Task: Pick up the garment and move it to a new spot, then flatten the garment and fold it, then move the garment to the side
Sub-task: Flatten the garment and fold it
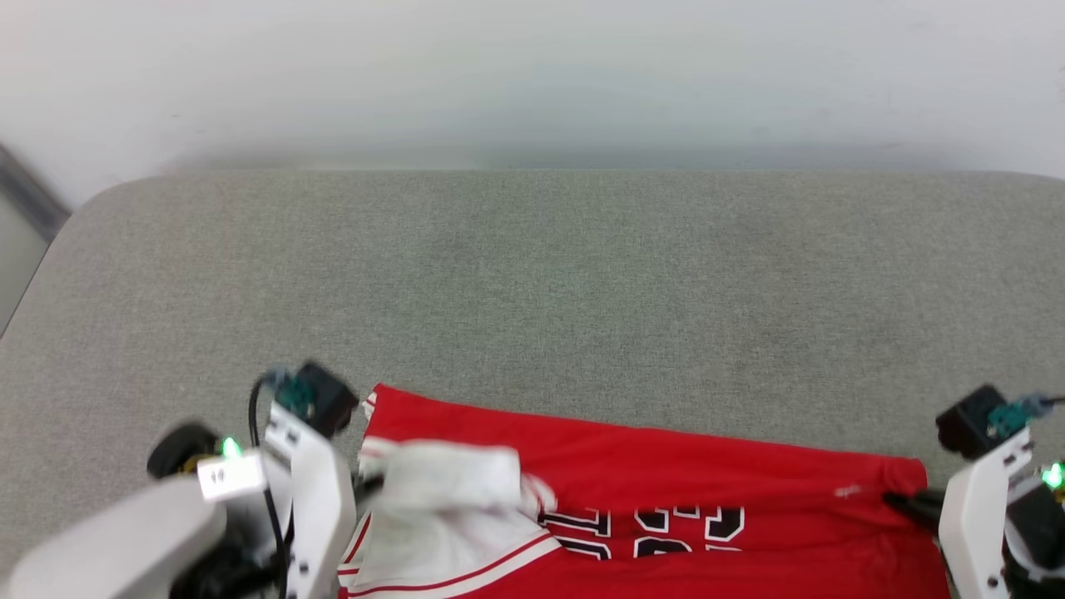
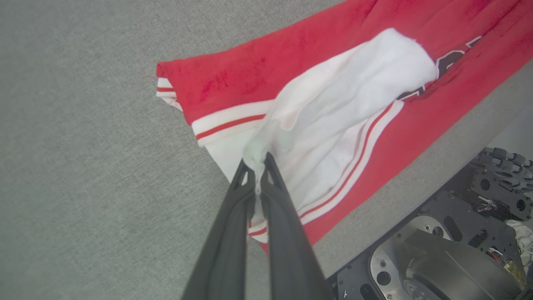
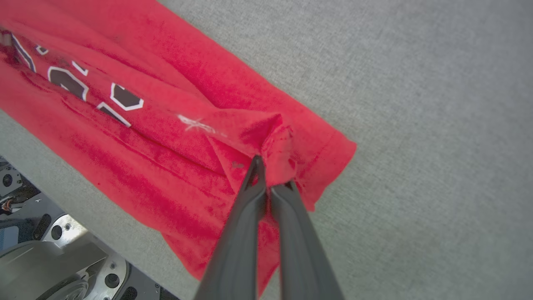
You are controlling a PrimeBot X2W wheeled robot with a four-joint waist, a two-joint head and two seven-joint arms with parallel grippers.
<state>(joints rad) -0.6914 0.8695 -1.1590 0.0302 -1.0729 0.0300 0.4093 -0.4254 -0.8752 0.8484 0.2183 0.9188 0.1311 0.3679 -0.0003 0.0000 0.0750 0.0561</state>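
The garment point(image 1: 649, 466), a red jersey with white sleeve panels, striped trim and black white-outlined characters, lies stretched along the near edge of the grey surface. My left gripper point(image 2: 259, 166) is shut on a pinch of white sleeve fabric at the garment's point(image 2: 333, 104) left end. At the other end my right gripper point(image 3: 270, 171) is shut on a bunched red corner of the garment point(image 3: 166, 125). In the head view the left gripper point(image 1: 366, 482) and the right gripper point(image 1: 903, 502) sit at the two ends, with the cloth slack between them.
The grey fabric-covered surface point(image 1: 532, 283) reaches back to a pale wall point(image 1: 532, 75). Its rounded left corner point(image 1: 91, 208) borders a drop. The robot's dark metal base point(image 2: 449, 254) shows below the near edge in both wrist views.
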